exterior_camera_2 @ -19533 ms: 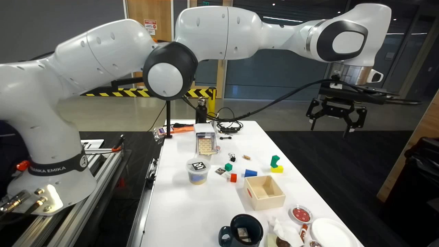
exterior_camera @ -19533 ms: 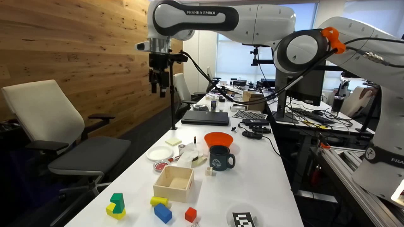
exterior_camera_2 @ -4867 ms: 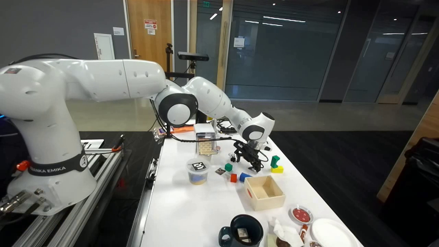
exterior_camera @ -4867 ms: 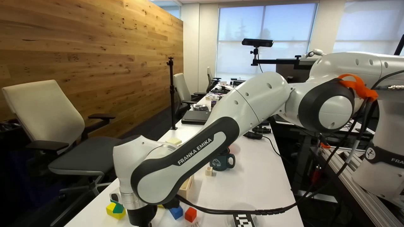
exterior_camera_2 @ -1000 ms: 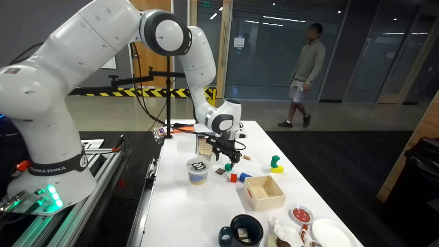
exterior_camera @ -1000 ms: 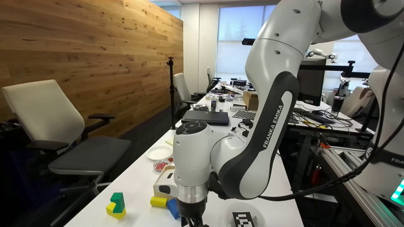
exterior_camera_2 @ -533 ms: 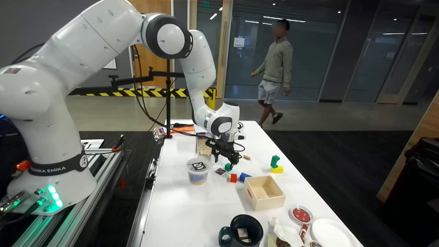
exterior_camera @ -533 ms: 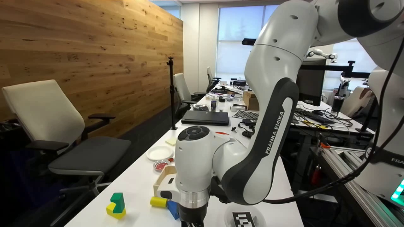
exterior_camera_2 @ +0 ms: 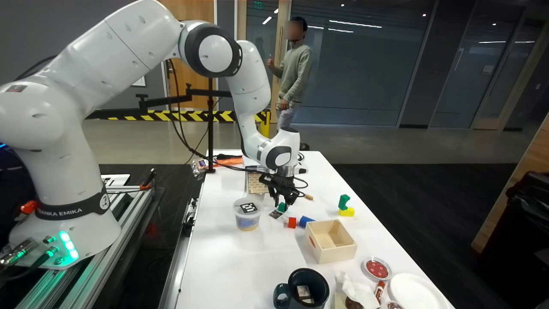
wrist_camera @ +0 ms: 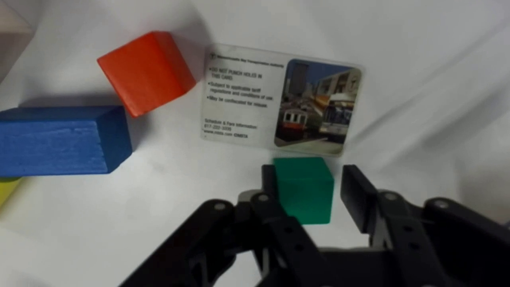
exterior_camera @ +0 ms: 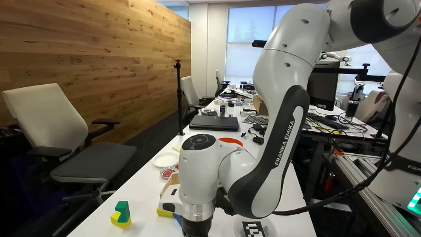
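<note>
Green block (wrist_camera: pixel 305 201), near cubic, no clear long axis, stood on the white table (exterior_camera_2: pixel 231 274) directly between the fingertips of the gripper (wrist_camera: pixel 306 191). Jaws stood parted around it: one finger lay against, or nearly against, the block's left face in the wrist view, a slim gap showed at the opposite face; no pinch seen. Printed card (wrist_camera: pixel 239 95) lay just beside the block's upper edge there; red block (wrist_camera: pixel 143 73), then blue block (wrist_camera: pixel 51 139), sat farther left. Wooden box (exterior_camera_2: pixel 338 254) beyond. Versus half a second earlier: fingers had drawn nearer together, block had shifted slightly toward the lidded tub (exterior_camera_2: pixel 247 221); passer-by (exterior_camera_2: pixel 296 68) had walked on.
</note>
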Robot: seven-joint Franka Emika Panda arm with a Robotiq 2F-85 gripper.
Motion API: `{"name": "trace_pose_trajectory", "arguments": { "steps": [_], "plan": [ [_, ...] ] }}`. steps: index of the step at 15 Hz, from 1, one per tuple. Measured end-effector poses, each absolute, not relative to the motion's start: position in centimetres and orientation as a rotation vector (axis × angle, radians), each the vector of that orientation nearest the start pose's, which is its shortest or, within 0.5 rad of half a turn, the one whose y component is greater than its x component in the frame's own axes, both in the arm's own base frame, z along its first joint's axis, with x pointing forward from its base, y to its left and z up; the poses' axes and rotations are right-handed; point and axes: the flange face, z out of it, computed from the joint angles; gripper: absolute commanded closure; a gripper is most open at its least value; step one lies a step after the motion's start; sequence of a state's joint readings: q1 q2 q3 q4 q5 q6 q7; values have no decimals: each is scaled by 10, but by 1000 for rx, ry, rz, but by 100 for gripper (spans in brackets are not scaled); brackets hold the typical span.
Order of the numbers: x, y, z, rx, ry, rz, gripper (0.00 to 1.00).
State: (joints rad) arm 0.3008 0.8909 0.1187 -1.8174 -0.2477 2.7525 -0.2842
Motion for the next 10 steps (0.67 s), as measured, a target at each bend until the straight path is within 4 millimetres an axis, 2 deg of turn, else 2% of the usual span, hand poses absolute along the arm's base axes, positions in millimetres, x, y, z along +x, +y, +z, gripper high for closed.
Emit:
{"name": "trace_pose_trajectory", "arguments": {
  "steps": [1, 10],
  "plan": [
    [569, 264, 54, -2841, -1352, -93, 91],
    [572, 270, 54, -2837, -1377, -109, 91]
  ]
}}
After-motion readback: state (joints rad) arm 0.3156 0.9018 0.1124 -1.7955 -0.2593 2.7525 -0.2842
